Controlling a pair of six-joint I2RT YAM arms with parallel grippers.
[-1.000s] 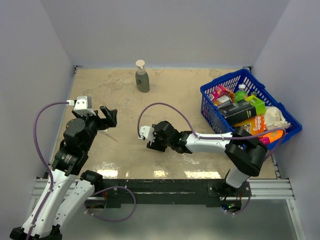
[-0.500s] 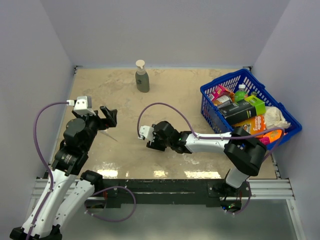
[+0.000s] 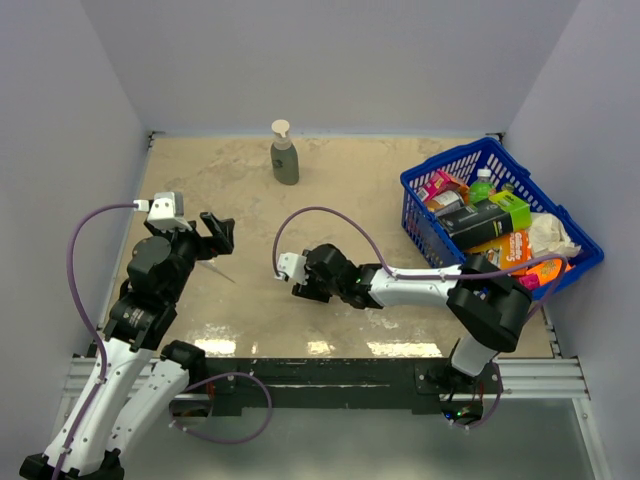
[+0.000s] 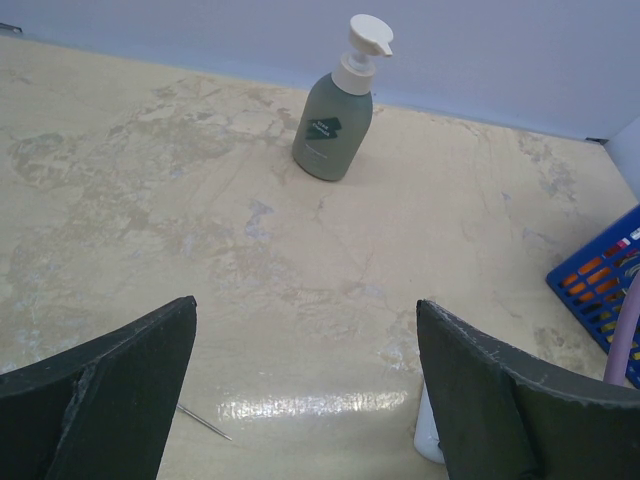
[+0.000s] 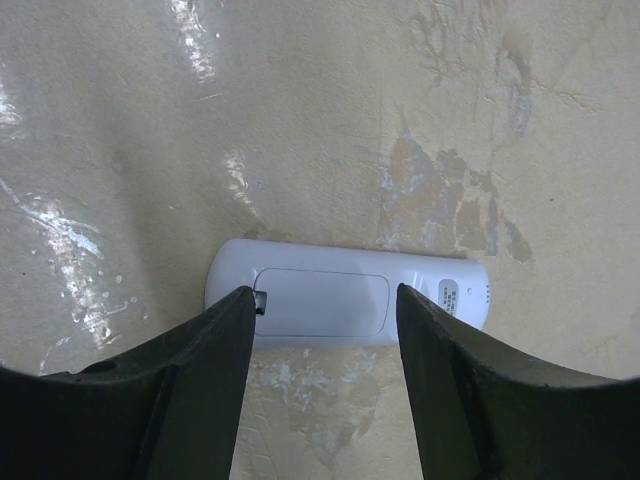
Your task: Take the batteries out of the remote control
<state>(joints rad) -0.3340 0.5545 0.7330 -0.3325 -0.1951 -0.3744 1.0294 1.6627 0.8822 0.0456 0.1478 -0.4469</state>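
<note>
One beige, marbled table [image 3: 350,200] under everything.

Two arms bolted at its near edge. Left gripper [image 3: 215,235] raised over the table's left side, jaws wide apart and holding nothing. Right gripper [image 5: 322,300] reached low over the middle of the table, jaws likewise apart.

One blue basket [image 3: 425,215] at the far right, crammed with packets and boxes too jumbled to count.

One grey-green pump bottle [image 3: 284,155] upright near the back wall, well apart from both arms.

One remote control [image 5: 440,295] flat on the table directly beneath the right gripper, back face up, lying crosswise so that both fingers overlap its body in the wrist view. One rectangular cover panel [image 5: 325,305] seated flush in that back. One fingertip [image 5: 235,310] over the small notch at the cover's end; touching or just above it, hard to tell from this angle.

One thin grey stick [image 3: 222,271] flat on the table near the left gripper, well apart from the remote control.

No count possible for the batteries, hidden in all three views.
</note>
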